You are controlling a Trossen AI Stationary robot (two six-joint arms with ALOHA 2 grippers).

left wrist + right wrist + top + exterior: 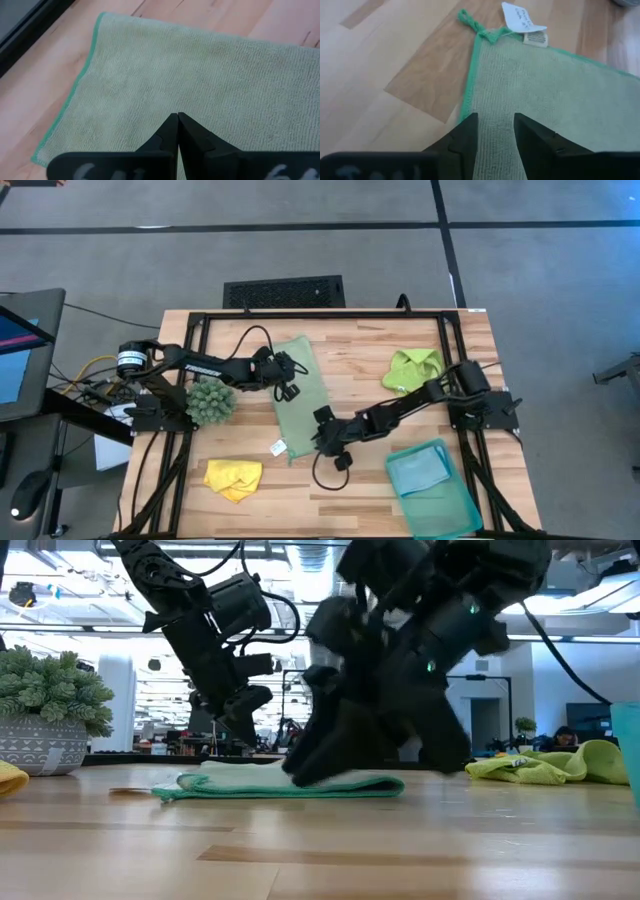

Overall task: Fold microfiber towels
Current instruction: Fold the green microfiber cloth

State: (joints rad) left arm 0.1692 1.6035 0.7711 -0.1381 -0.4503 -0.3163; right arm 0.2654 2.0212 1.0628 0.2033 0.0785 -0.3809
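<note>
A pale sage green towel [300, 395] lies mid-table as a long flat strip, with a white tag [522, 22] at its near corner. My left gripper [290, 383] is shut over the strip's middle. My right gripper [322, 432] is open at the strip's near end, its fingers on either side of a band of cloth beside the green hem. A lime green towel [415, 368] lies crumpled at the far right. A yellow towel [233, 478] lies crumpled at the near left. A light blue towel [420, 470] lies in the teal tray [455, 510]. My left gripper points its shut fingertips [177, 122] slanting down at the middle of the sage towel [200, 85]; I cannot tell whether they touch the cloth. My right gripper comes slanting down from the table's right side at the towel's near end, just inside the hem [472, 95]. In the low view its fingertips [305, 772] reach the cloth's top. Nothing is pinched and the towel lies flat on the table.
A dark-green spiky plant in a grey pot [210, 402] stands at the left, close to my left arm. The tray sits at the near right corner. Bare wood shows near the table's front edge between the yellow towel and the tray.
</note>
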